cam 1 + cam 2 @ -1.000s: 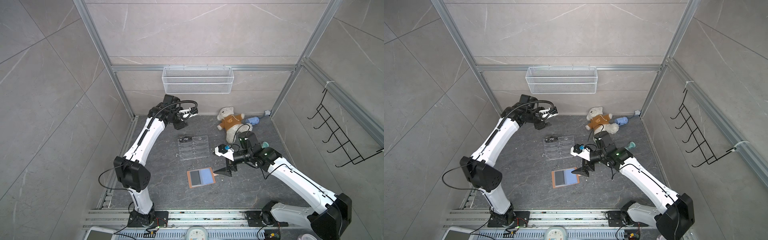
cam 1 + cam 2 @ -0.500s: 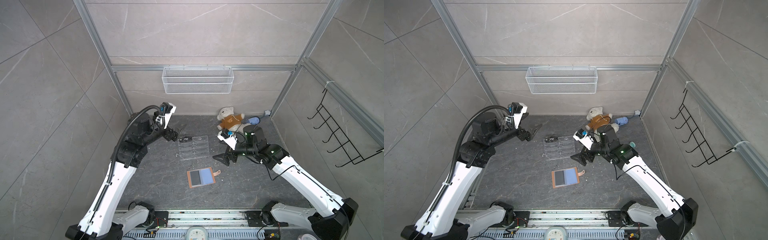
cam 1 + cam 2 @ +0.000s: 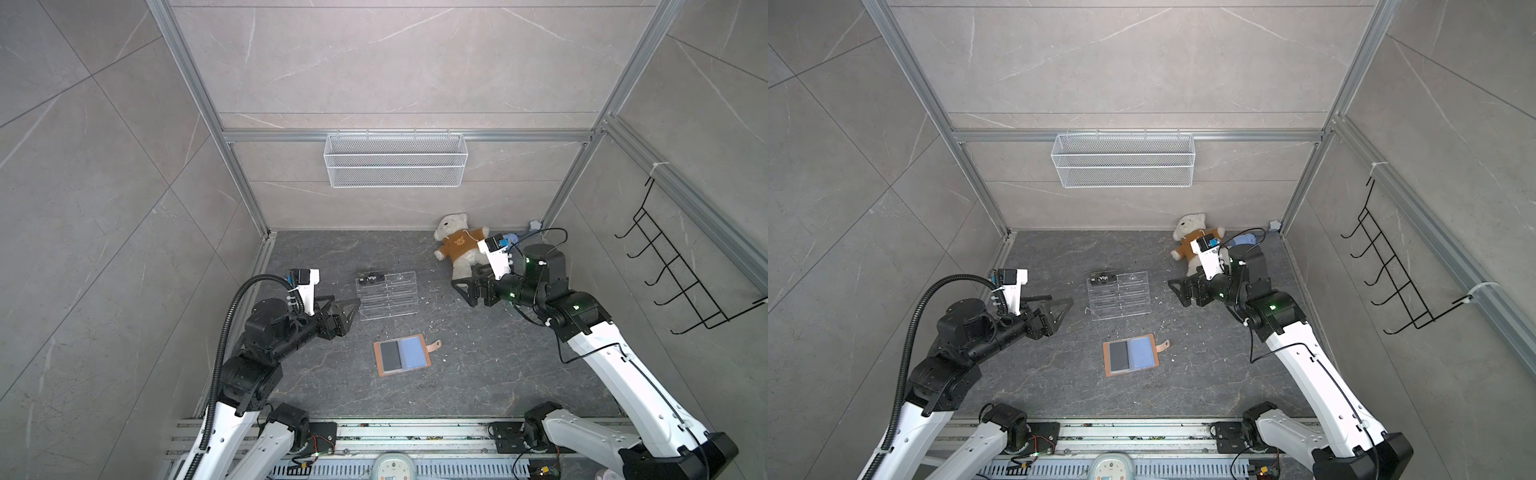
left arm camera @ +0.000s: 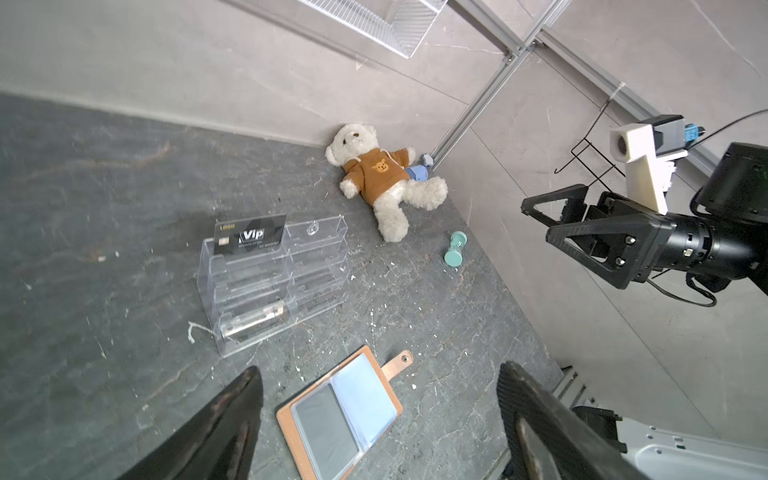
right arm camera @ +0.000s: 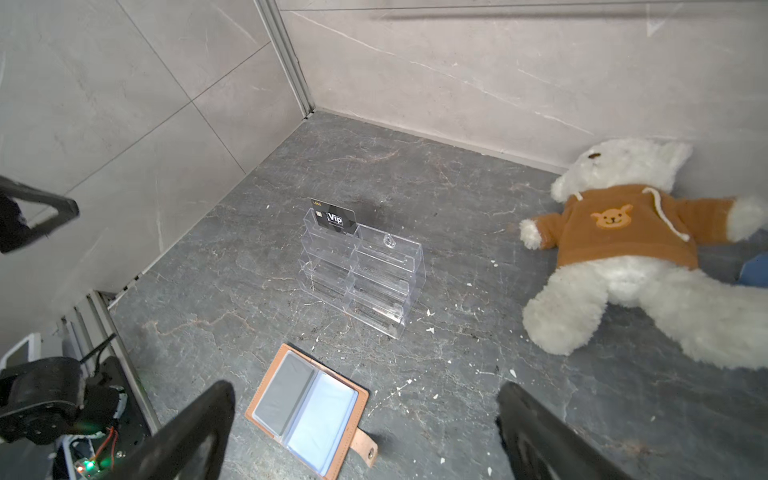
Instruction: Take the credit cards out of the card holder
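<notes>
The tan card holder (image 3: 419,341) (image 3: 1149,340) lies open on the floor, strap tab to its right. One dark grey credit card (image 3: 390,353) (image 4: 324,432) (image 5: 282,395) sits in its left sleeve; the pale blue right sleeve looks empty. A black "Vip" credit card (image 3: 372,277) (image 4: 250,235) (image 5: 334,218) stands in the top left slot of a clear rack. My left gripper (image 3: 347,300) (image 3: 1061,298) (image 4: 379,372) hovers open, left of the rack, holding nothing. My right gripper (image 3: 461,282) (image 3: 1177,286) (image 5: 365,388) (image 4: 536,220) hangs open and empty, right of the rack.
The clear acrylic tiered rack (image 3: 386,299) stands behind the card holder. A teddy bear (image 3: 459,245) lies at the back right, with a teal hourglass (image 4: 455,249) near it. A wire basket (image 3: 395,160) hangs on the back wall and black hooks (image 3: 685,282) on the right wall.
My left arm has swung back from behind the rack to its front left, and its jaws have widened. My right gripper has moved from beside the card holder toward the teddy bear.
</notes>
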